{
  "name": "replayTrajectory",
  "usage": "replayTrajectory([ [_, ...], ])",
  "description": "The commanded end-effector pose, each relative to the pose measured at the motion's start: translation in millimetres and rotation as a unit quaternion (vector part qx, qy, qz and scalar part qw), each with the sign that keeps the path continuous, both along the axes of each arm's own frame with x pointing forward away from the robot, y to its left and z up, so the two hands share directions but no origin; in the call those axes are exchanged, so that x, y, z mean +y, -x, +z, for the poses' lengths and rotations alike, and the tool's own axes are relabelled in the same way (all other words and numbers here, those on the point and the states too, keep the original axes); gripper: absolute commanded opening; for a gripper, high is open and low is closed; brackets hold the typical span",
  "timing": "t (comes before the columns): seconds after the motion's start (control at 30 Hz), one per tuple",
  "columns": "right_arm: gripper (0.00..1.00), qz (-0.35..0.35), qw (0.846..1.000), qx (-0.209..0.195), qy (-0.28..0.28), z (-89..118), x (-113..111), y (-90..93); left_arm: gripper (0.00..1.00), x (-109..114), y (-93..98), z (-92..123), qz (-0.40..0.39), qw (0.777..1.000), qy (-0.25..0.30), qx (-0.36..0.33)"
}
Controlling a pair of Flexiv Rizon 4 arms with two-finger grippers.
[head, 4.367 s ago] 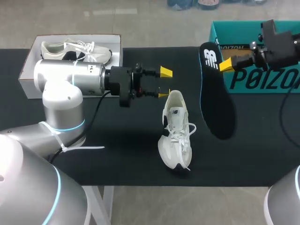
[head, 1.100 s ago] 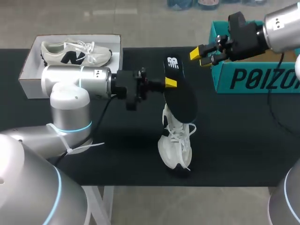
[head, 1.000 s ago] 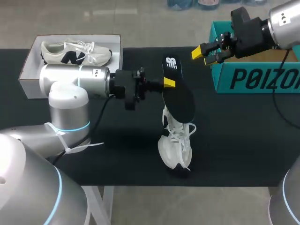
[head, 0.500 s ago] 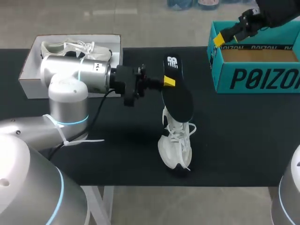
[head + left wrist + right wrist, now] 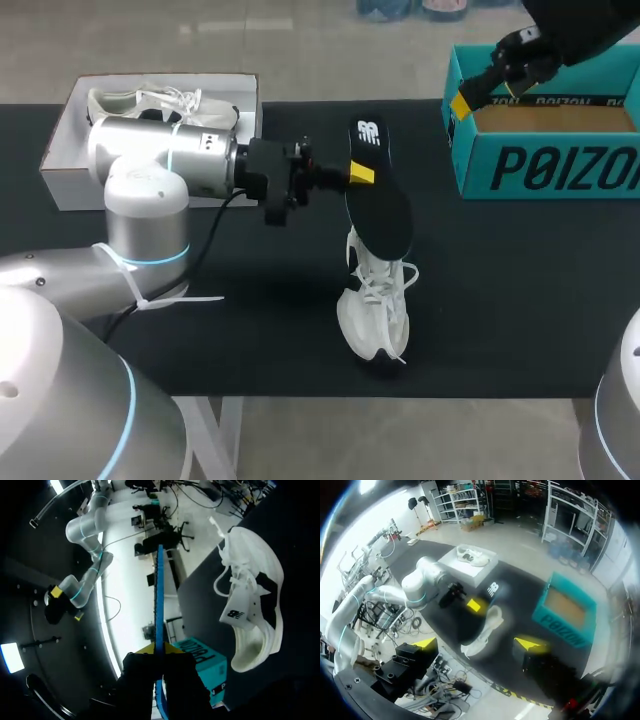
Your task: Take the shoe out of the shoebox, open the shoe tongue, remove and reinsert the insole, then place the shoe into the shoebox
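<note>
A black table (image 5: 520, 300) was seen from above with a robot arm coming in from each side. The left gripper (image 5: 360, 175) was pinched narrow on the edge of a black insole (image 5: 380, 205), gripping it near the logo end. In the left wrist view the insole appeared edge-on between the yellow tips.

The insole's long axis ran from far to near and was about level. Its near end was in the air well above the white shoe (image 5: 375, 300), not touching it. The shoe lay on the table just near of the left gripper, under the insole, heel far and toe near. The two lay roughly in line, so seating the insole likely meant pushing it nearward and down, a job for the left arm.

The right gripper (image 5: 477, 642) was raised high at the far right, by the teal shoebox (image 5: 540, 160). Its fingers were wide apart and held nothing. A white box (image 5: 60, 170) at the far left held a second shoe (image 5: 170, 100).
</note>
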State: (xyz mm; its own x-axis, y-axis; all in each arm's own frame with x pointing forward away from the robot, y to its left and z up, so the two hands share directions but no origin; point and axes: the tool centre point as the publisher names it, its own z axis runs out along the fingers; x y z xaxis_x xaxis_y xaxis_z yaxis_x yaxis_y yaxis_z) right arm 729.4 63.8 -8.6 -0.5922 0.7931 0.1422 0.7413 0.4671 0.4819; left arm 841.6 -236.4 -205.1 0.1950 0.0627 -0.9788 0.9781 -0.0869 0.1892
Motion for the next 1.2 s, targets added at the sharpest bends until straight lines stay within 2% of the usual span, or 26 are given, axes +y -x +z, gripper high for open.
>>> replayTrajectory([
  [0.03,1.0,-0.008,1.0,0.007,0.017,-11.2,20.6,-13.9,0.0,-0.3,-0.7,-0.1,-0.001,1.0,-0.001,0.0],
  [0.33,1.0,-0.011,1.0,0.019,-0.01,-36.1,24.3,-30.0,0.0,-0.3,-0.7,-0.1,-0.001,1.0,-0.001,0.0],
  [0.4,1.0,-0.013,1.0,0.019,-0.02,-36.7,24.6,-31.1,0.0,-0.3,-0.7,-0.1,-0.001,1.0,-0.001,0.0],
  [0.53,1.0,-0.008,1.0,0.028,0.007,-34.3,27.7,-33.5,0.0,-0.3,-0.7,-0.1,-0.001,1.0,-0.001,0.0],
  [1.2,1.0,-0.008,1.0,0.028,0.007,-34.3,27.7,-33.5,0.0,-0.3,-0.7,-0.1,-0.001,1.0,-0.001,0.0],
])
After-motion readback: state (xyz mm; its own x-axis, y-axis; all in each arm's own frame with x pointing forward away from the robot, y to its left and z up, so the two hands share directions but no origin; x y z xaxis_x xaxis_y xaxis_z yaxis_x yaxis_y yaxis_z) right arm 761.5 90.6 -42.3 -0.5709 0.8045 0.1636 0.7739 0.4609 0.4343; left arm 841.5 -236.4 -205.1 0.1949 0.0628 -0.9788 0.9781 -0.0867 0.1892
